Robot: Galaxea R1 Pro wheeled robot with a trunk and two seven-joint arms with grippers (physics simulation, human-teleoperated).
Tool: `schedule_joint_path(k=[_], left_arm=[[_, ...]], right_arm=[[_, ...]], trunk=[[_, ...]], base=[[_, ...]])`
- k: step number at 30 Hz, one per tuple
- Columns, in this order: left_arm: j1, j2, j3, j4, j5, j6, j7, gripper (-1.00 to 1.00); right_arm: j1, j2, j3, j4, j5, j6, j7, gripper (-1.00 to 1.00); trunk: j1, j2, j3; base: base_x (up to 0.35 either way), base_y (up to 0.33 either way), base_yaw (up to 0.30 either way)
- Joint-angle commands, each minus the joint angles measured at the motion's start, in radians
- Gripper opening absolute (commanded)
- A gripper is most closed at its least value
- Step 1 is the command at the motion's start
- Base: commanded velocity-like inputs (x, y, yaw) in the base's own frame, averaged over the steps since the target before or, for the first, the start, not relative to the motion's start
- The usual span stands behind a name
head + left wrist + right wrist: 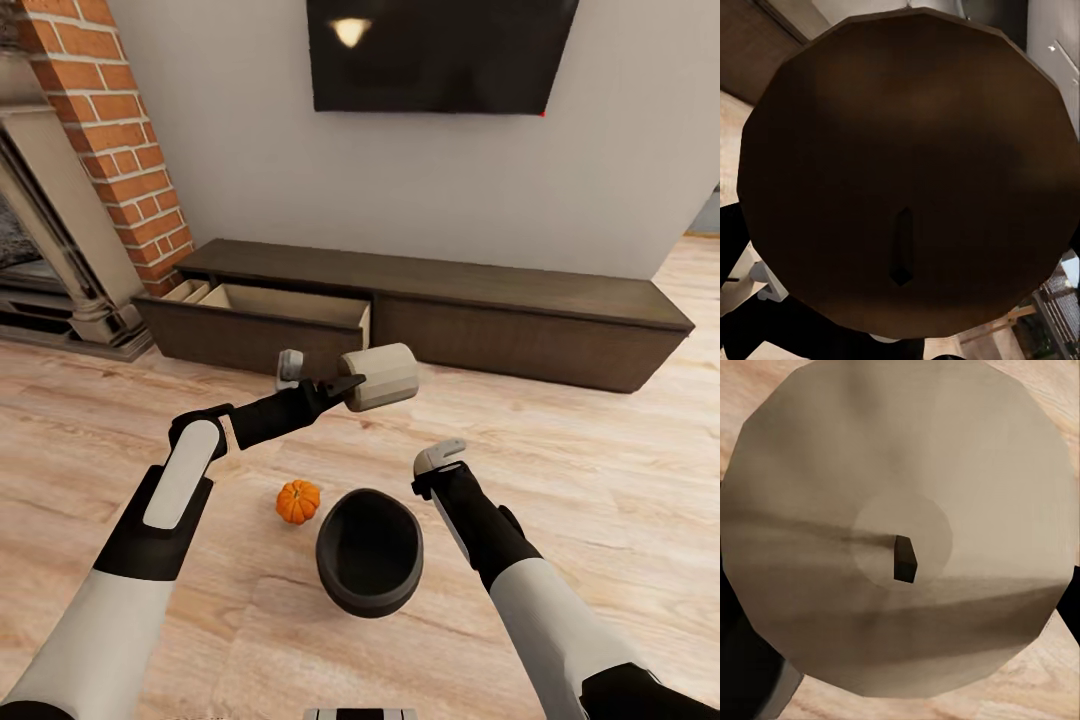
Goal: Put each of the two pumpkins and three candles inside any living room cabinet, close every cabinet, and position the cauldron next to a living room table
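My left gripper is shut on a cream candle, held sideways in the air in front of the cabinet's open drawer. That candle's shadowed round top faces the left wrist camera. A second candle's pale top with its wick sits very close in the right wrist view, with wood floor around it. My right gripper hovers low beside the black cauldron, its fingertips hidden. An orange pumpkin lies on the floor just left of the cauldron.
The low dark cabinet runs along the white wall under a TV. A brick column and fireplace surround stand at the left. Wood floor spreads between me and the cabinet.
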Motion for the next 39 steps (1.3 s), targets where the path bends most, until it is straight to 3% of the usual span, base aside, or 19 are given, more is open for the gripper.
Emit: schedule_joint_path(k=[1,29,39], left_arm=[[0.000,0.000,0.000,0.000,0.007,0.001,-0.002,-1.00],[-0.001,0.000,0.000,0.000,0.007,0.001,-0.001,-1.00],[-0.001,0.007,0.000,0.000,0.010,0.000,-0.007,-1.00]], right_arm=[[0.000,0.000,0.000,0.000,0.002,0.000,0.000,-1.00],[0.001,0.000,0.000,0.002,0.001,0.000,0.003,-1.00],[0.004,0.000,0.001,-0.010,0.003,0.000,0.002,-1.00]], trunk=[[-0.004,0.007,0.002],[-0.111,0.203,0.064],[-0.111,0.203,0.067]], base=[[0.000,0.000,0.232],[0.000,0.000,0.203],[0.000,0.000,0.002]])
